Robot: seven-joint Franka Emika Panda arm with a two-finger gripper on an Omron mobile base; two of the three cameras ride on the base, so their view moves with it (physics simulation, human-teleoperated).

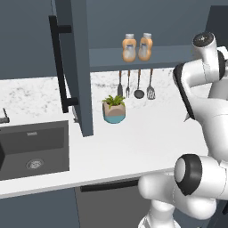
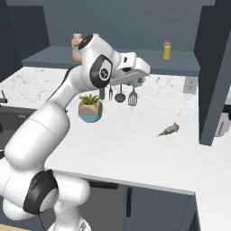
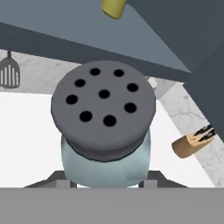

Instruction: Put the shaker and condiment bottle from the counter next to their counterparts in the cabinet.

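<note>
1. Shaker (image 3: 105, 131): pale teal-grey body, grey cap w/ round holes, seen close up in hand view, cap end toward camera. Clamped between fingers (image 3: 52, 180), dark tips just visible either side of body at bottom.
2. Gripper (image 2: 139, 82): in right base view raised above table (image 2: 135, 149), near the hanging utensils (image 2: 121, 94), about level with cabinet shelf (image 2: 180, 61). Fingers mostly hidden by hand there; shaker itself hard to make out in that view.
3. Cabinet (image 1: 73, 67): dark slate-blue, door w/ long black bar handle (image 1: 58, 62) swung open in left base view.
4. Two orange condiment bottles (image 1: 137, 46) side by side on shelf, whitish labels, beige caps, close to touching; can't tell which came from table.
5. Yellow-green shaker (image 2: 167, 50) w/ dark cap upright on shelf in right base view, well apart from orange bottle at left end. Same one visible at top of hand view, above held shaker.
6. On table: potted plant (image 1: 114, 109) in beige-and-teal pot, near open door; small grey object (image 2: 169, 130) lying flat to right, too small to ID.
7. Knife block (image 3: 192, 142) w/ dark handles at right of hand view, by wall.
8. Dark sink (image 1: 33, 149) set in table at left, left base view.
</note>
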